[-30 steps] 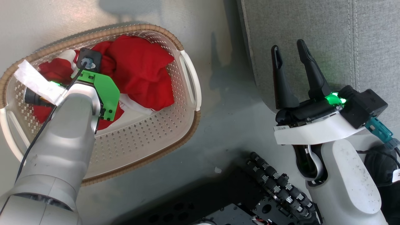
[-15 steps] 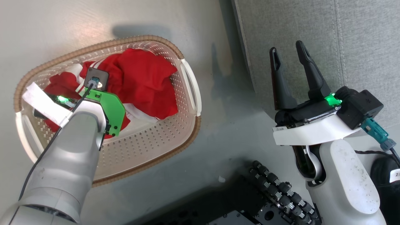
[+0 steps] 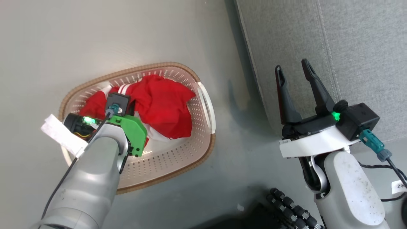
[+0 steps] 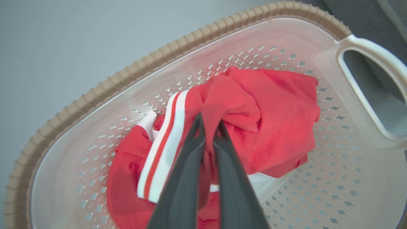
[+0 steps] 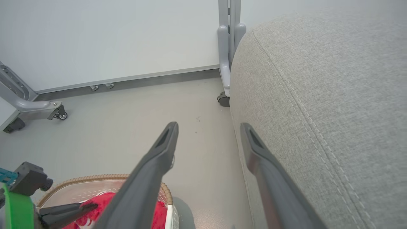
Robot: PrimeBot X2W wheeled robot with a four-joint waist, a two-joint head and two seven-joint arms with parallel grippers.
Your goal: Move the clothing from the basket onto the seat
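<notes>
Pinching the clothing (image 4: pixel 270 105), left tool (image 4: pixel 210 122) clamped; basket (image 3: pixel 171 159) lies lengthwise toward the seat (image 3: pixel 349 47); right tool (image 3: pixel 292 65) gapes.

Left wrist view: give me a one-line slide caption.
Left gripper shut on a fold of the red clothing inside the basket.

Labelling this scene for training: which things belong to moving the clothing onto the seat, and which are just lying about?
In the job: clothing, basket, seat, left gripper shut on the clothing.
Lying about: wheeled grey frames, right gripper open and empty.
</notes>
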